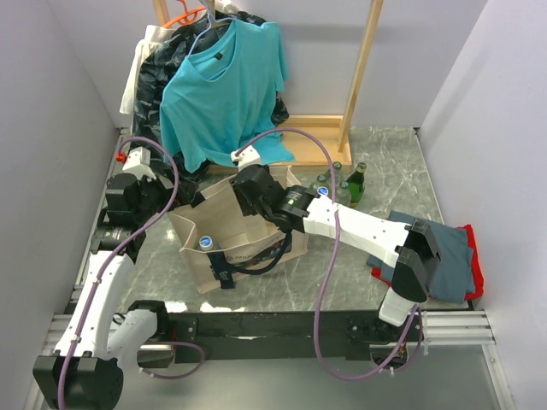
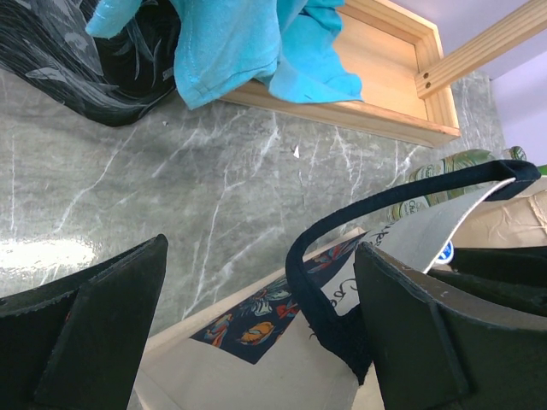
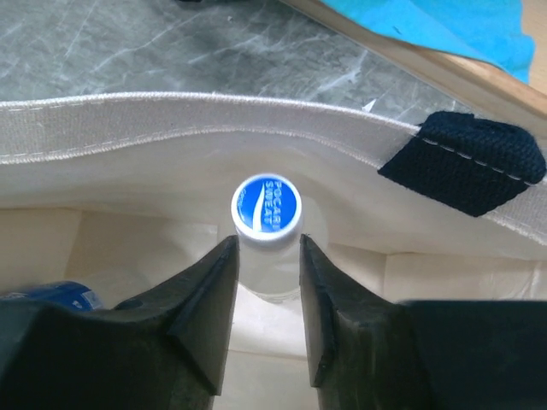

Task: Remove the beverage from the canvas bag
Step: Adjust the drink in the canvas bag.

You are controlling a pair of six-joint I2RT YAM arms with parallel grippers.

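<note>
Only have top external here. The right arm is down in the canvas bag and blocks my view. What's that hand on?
Observer: The right wrist view shows the right hand open around the neck of a clear bottle, just under the cap.
Operator: Which drink?
Observer: The blue cap reads Pocari Sweat.
Operator: Is the other hand gripping anything?
Observer: No, the left hand is open. The black strap of the canvas bag loops between its fingers, not pinched.
</note>
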